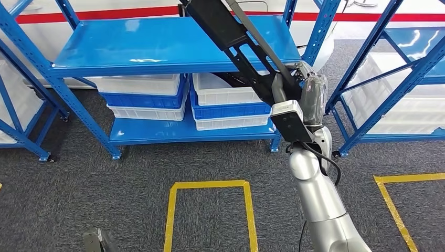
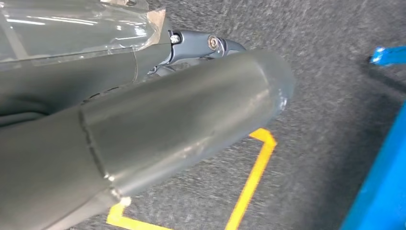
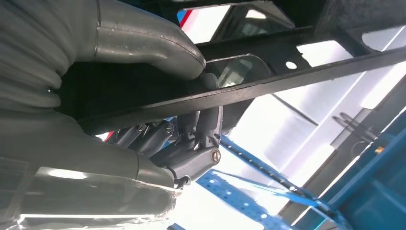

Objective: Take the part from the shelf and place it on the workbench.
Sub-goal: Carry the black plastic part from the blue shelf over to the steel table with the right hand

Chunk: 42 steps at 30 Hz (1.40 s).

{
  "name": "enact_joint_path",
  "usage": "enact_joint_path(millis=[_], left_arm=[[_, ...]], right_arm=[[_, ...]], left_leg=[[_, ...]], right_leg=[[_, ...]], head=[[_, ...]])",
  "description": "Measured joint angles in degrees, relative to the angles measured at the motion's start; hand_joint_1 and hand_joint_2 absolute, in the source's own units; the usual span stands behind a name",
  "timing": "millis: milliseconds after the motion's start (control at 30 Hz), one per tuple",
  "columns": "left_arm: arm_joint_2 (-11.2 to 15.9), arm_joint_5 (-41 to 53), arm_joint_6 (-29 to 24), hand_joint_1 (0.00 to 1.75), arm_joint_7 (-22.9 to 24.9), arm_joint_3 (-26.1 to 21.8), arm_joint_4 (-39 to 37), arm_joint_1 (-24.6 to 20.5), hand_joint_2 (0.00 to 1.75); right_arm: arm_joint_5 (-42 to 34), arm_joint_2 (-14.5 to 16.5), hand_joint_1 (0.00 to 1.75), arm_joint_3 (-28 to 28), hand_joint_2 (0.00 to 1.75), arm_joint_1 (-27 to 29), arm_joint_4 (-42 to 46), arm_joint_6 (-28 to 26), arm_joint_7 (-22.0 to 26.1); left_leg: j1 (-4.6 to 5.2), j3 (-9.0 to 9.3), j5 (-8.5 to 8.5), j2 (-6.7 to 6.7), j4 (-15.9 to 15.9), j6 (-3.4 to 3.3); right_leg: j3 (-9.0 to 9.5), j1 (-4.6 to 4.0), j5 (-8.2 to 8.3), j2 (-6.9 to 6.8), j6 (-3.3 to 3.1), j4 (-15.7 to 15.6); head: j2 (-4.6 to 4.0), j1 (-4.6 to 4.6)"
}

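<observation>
part: we see a long black frame-like part [image 1: 231, 39] held up in the air, slanting across the blue shelf [image 1: 157, 52], not resting on it.
right hand: right hand [image 1: 304, 86] clamped around the part's lower end; in the right wrist view thumb and fingers [image 3: 191, 143] wrap a black bar [image 3: 268, 86].
left hand: left hand [image 2: 143, 129] hangs low over the carpet, holds nothing; we cannot tell if the fingers are apart or curled.
step: we judge pickup done, carry phase; counter not visible.
next move: likely turn away to the counter, keeping the grip firm since the part is long.
around: white and blue bins [image 1: 144, 97] on the lower shelf, yellow floor tape [image 1: 210, 185], second rack [image 1: 388, 79] beside the right arm.
in the way: we think the far end could snag the shelf uprights when swinging.
</observation>
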<state>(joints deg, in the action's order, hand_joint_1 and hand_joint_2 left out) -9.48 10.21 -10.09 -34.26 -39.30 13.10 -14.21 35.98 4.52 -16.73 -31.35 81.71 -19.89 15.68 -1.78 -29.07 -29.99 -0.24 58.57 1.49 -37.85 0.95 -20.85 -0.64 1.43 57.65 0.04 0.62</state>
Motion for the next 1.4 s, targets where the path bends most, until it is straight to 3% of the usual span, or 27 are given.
enact_joint_path(millis=[67,100,167,233,267,333,400,467,500,533,567,600,633,667,733,767,833,900,967,1033,1100,1133,1167,1233,1300,1333,1400], left_arm=[[0.1,-0.2,-0.1,0.0,-0.3,0.0,0.0,0.0,0.0],[0.0,-0.4,-0.1,0.0,-0.5,0.0,0.0,0.0,0.0],[0.1,-0.8,-0.1,0.0,-0.7,-0.1,0.0,0.0,0.0],[0.2,-1.2,-0.1,0.0,-1.1,-0.3,0.1,0.0,0.0],[0.2,-1.3,-0.1,0.0,-1.3,-0.4,0.1,0.1,0.0],[0.2,-1.6,0.0,0.0,-1.7,-0.7,0.1,0.2,0.0],[0.3,-1.8,0.1,0.0,-2.0,-0.9,0.1,0.2,0.0],[0.4,-1.9,0.1,0.0,-2.4,-1.0,0.1,0.2,0.0],[0.5,-2.0,0.1,0.0,-2.5,-1.1,0.1,0.3,0.0],[0.5,-2.2,0.1,0.0,-2.6,-1.2,0.1,0.4,0.0],[0.6,-2.3,0.1,0.0,-2.7,-1.4,0.1,0.5,0.0],[0.7,-2.4,0.1,0.0,-2.8,-1.5,0.1,0.8,0.0],[0.7,-2.5,0.0,0.0,-2.9,-1.7,0.1,1.0,0.0],[0.8,-2.5,0.0,0.0,-3.0,-1.8,0.1,1.2,0.0],[0.9,-2.5,0.0,0.0,-3.1,-2.0,0.1,1.5,0.0],[0.9,-2.5,0.0,0.0,-3.2,-2.1,0.1,1.5,0.0],[1.1,-2.6,0.1,0.0,-3.2,-2.3,0.1,1.6,0.0],[1.2,-2.6,0.1,0.0,-3.2,-2.4,0.2,1.6,0.0],[1.3,-2.6,0.2,0.0,-3.2,-2.4,0.2,1.4,0.0],[1.4,-2.6,0.2,0.0,-3.3,-2.4,0.3,1.3,0.0],[1.4,-2.5,0.2,0.0,-3.3,-2.4,0.3,1.3,0.0],[1.4,-2.5,0.2,0.0,-3.3,-2.4,0.3,1.2,0.0],[1.4,-2.5,0.2,0.0,-3.3,-2.4,0.3,1.2,0.0],[1.4,-2.4,0.2,0.0,-3.3,-2.4,0.3,1.2,0.0],[1.4,-2.2,0.2,0.0,-3.3,-2.4,0.3,1.2,0.0],[1.4,-2.1,0.2,0.0,-3.3,-2.4,0.3,1.2,0.0],[1.4,-2.0,0.2,0.0,-3.3,-2.4,0.3,1.1,0.0]], right_arm=[[-0.4,-0.1,1.75,0.3,1.75,-0.2,-0.2,0.6,0.4],[-0.6,-0.2,1.75,0.5,1.75,-0.4,-0.3,0.9,0.6],[-1.1,-0.5,1.75,0.8,1.75,-0.9,-0.7,1.3,1.0],[-1.6,-0.7,1.75,0.9,1.75,-1.5,-1.5,1.7,1.4],[-1.8,-0.7,1.75,0.9,1.75,-1.8,-1.9,1.9,1.5],[-2.0,-0.8,1.75,0.9,1.75,-2.2,-2.8,2.0,1.7],[-2.1,-0.7,1.75,0.9,1.75,-2.9,-3.7,2.0,1.7],[-2.2,-0.4,1.75,0.9,1.75,-3.8,-4.2,2.1,1.8],[-2.3,-0.3,1.75,0.8,1.75,-4.1,-4.4,2.1,1.8],[-2.4,-0.1,1.75,0.8,1.75,-4.3,-4.6,2.1,1.9],[-2.5,0.0,1.75,0.8,1.75,-4.4,-4.8,2.1,1.9],[-2.5,0.2,1.75,0.8,1.75,-4.4,-5.0,2.1,2.0],[-2.5,0.4,1.75,0.8,1.75,-4.4,-5.3,2.1,2.0],[-2.6,0.5,1.75,0.8,1.75,-4.4,-5.5,2.1,2.1],[-2.7,0.9,1.75,0.8,1.75,-4.4,-5.9,2.1,2.3],[-2.8,1.0,1.75,0.8,1.75,-4.4,-6.2,2.1,2.4],[-2.9,1.1,1.75,0.8,1.75,-4.4,-6.7,2.1,2.6],[-2.9,1.2,1.75,0.8,1.75,-4.4,-7.1,2.0,2.7],[-2.9,1.3,1.75,0.9,1.75,-4.5,-7.2,1.9,2.8],[-2.9,1.5,1.75,1.0,1.75,-4.6,-7.3,1.8,2.9],[-2.9,1.6,1.75,1.1,1.75,-4.7,-7.4,1.8,2.9],[-3.0,1.6,1.75,1.1,1.75,-4.7,-7.4,1.8,2.9],[-3.0,1.6,1.75,1.2,1.75,-4.7,-7.4,1.8,2.9],[-3.0,1.6,1.75,1.3,1.75,-4.6,-7.5,1.8,2.9],[-3.0,1.6,1.75,1.4,1.75,-4.5,-7.5,1.7,2.9],[-3.0,1.5,1.75,1.5,1.75,-4.4,-7.5,1.7,2.9],[-3.0,1.5,1.75,1.6,1.75,-4.4,-7.5,1.7,2.9]], left_leg=[[0.39,-0.71,0.71,0.15,-0.6,-1.41],[0.47,-1.24,1.49,0.28,-0.8,-2.19],[0.43,-2.77,3.28,0.55,-1.1,-3.33],[0.54,-4.79,4.97,0.59,-1.0,-3.65],[0.56,-5.86,5.77,0.61,-1.0,-3.6],[0.56,-8.05,7.4,0.64,-0.9,-3.33],[0.58,-9.95,8.9,0.63,-0.7,-2.81],[0.74,-11.09,10.28,0.58,-0.7,-2.07],[0.8,-11.34,10.96,0.56,-0.8,-1.73],[0.78,-11.48,11.66,0.55,-1.0,-1.37],[0.64,-11.6,12.09,0.51,-1.3,-1.05],[0.48,-11.88,11.53,0.47,-1.0,-0.78],[0.36,-12.36,9.75,0.42,0.0,-0.53],[0.24,-13.14,6.94,0.36,2.4,-0.34],[0.21,-15.0,1.0,0.24,10.1,-0.05],[0.21,-15.57,-0.4,0.2,13.8,0.07],[0.2,-14.32,0.35,0.18,16.2,0.11],[0.2,-9.26,2.4,0.17,11.0,-0.16],[0.39,-3.81,2.01,0.07,3.7,-0.62],[0.83,-2.04,1.21,-0.04,0.6,-1.27],[0.94,-2.69,2.28,0.11,0.1,-2.39],[0.9,-3.24,3.05,0.26,-0.1,-3.06],[0.81,-3.91,3.88,0.4,-0.4,-3.59],[0.83,-5.69,5.35,0.54,-0.5,-4.06],[0.85,-7.58,6.8,0.64,-0.4,-3.96],[0.83,-8.48,7.51,0.69,-0.4,-3.84],[0.78,-10.11,8.92,0.73,-0.3,-3.43]], right_leg=[[-0.32,0.04,0.93,-0.09,1.04,-0.3],[-0.86,0.11,0.34,-0.05,1.12,0.1],[-2.96,0.29,-3.88,0.06,0.43,4.3],[-5.08,0.35,-8.99,0.19,-0.09,12.0],[-5.38,0.36,-10.02,0.24,0.18,15.4],[-3.57,0.45,-8.68,0.29,1.5,17.3],[2.01,0.67,-7.08,0.31,2.39,11.7],[8.06,0.33,-8.72,0.51,1.83,3.4],[9.47,0.06,-9.62,0.62,1.31,0.8],[9.65,-0.22,-9.92,0.7,0.79,-0.3],[9.12,0.02,-9.46,0.67,0.22,-0.3],[8.73,0.2,-8.91,0.6,-0.35,-0.3],[8.36,0.37,-8.25,0.51,-1.05,-0.3],[7.89,0.51,-7.52,0.44,-1.67,-0.3],[6.46,0.11,-6.15,0.37,-2.41,-0.2],[5.67,-0.06,-5.53,0.36,-2.49,-0.1],[4.1,-0.23,-4.43,0.34,-2.38,0.1],[2.78,-0.24,-3.56,0.36,-2.02,0.5],[1.93,-0.47,-2.91,0.33,-1.34,0.9],[1.54,-0.57,-2.13,0.21,-0.47,1.0],[1.0,-0.56,-1.8,0.18,0.27,1.0],[0.33,-0.56,-2.8,0.25,0.26,2.0],[-0.6,-0.56,-4.61,0.33,0.06,3.9],[-2.8,-0.32,-9.53,0.41,-0.52,10.9],[-3.53,-0.15,-11.73,0.41,-0.01,16.8],[-2.65,-0.1,-11.26,0.41,0.6,17.3],[1.99,0.03,-9.03,0.41,1.67,12.4]], head=[[0.01,-0.09],[0.0,-0.08],[0.01,-0.34],[0.0,-0.61],[0.0,-0.65],[0.01,-0.74],[0.02,-0.77],[0.0,-0.73],[0.01,-0.67],[0.0,-0.58],[0.0,-0.45],[0.01,-0.42],[0.0,-0.31],[0.01,-0.2],[0.01,-0.07],[0.01,-0.07],[0.0,-0.08],[0.01,-0.05],[0.01,-0.09],[0.01,-0.17],[0.01,-0.21],[0.01,-0.34],[0.01,-0.48],[0.0,-0.76],[0.0,-0.83],[0.0,-0.87],[0.02,-0.9]])
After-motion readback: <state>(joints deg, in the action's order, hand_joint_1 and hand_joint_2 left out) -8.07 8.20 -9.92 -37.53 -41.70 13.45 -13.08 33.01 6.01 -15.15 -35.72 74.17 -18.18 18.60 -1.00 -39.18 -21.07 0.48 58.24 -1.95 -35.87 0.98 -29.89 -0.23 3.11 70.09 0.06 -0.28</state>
